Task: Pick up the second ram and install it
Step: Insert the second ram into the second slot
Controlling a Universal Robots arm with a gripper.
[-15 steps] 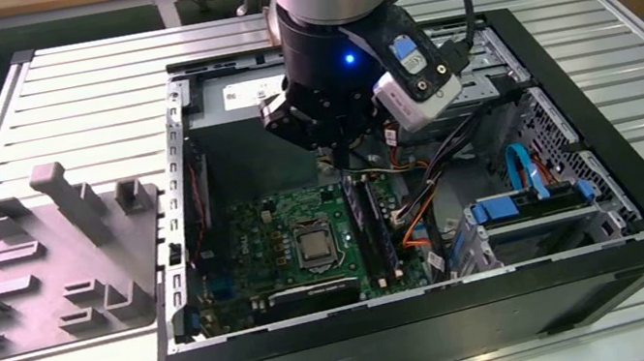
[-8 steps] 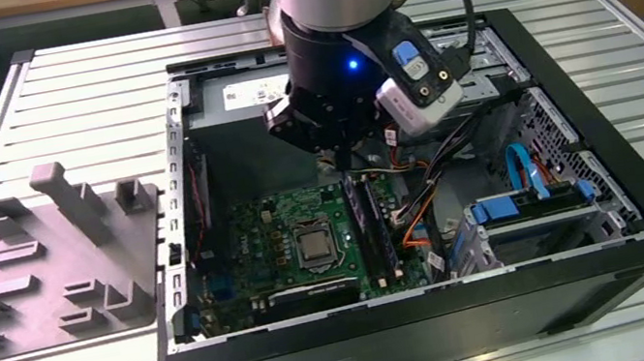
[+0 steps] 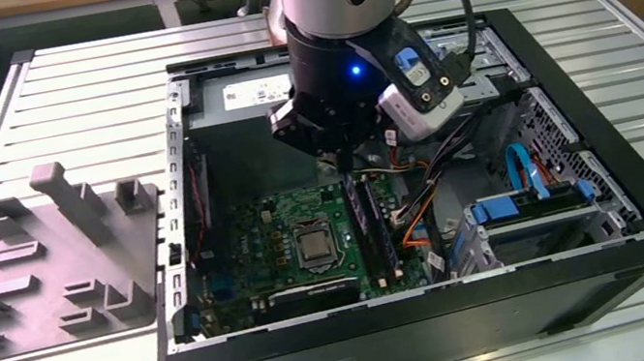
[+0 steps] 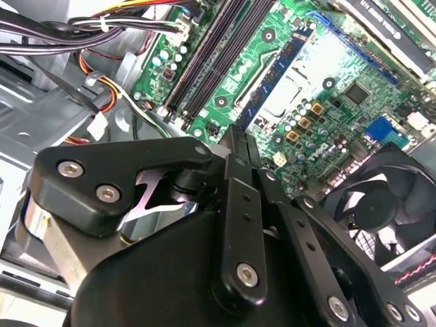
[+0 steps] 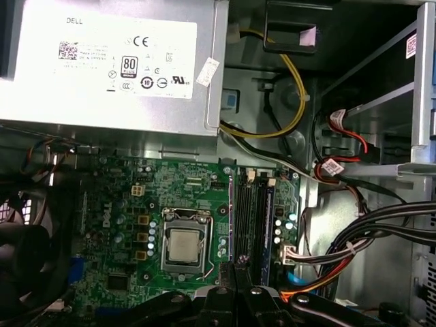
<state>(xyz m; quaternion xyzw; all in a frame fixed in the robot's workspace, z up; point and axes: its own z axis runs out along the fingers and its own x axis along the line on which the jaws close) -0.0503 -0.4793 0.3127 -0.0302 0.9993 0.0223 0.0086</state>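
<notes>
Exterior view: the end effector (image 3: 343, 165) is hovering inside the computer case (image 3: 450, 316), fingers pressed together on the second ram (image 3: 364, 218), which is held above the motherboard (image 3: 284, 231). Second wrist view: the fingertips (image 4: 230, 139) are meeting over the motherboard. First wrist view: the processor (image 5: 184, 246) is lying beside the slots.

Your counter (image 3: 627, 41) is brightly and evenly lit. The case (image 3: 643, 220) interior sits dimmer, with the arm (image 3: 338, 1) shading the motherboard (image 3: 289, 220). Glare whitens the power-supply label (image 5: 109, 61) in the first wrist view and the processor socket (image 4: 293, 85) in the second wrist view.
</notes>
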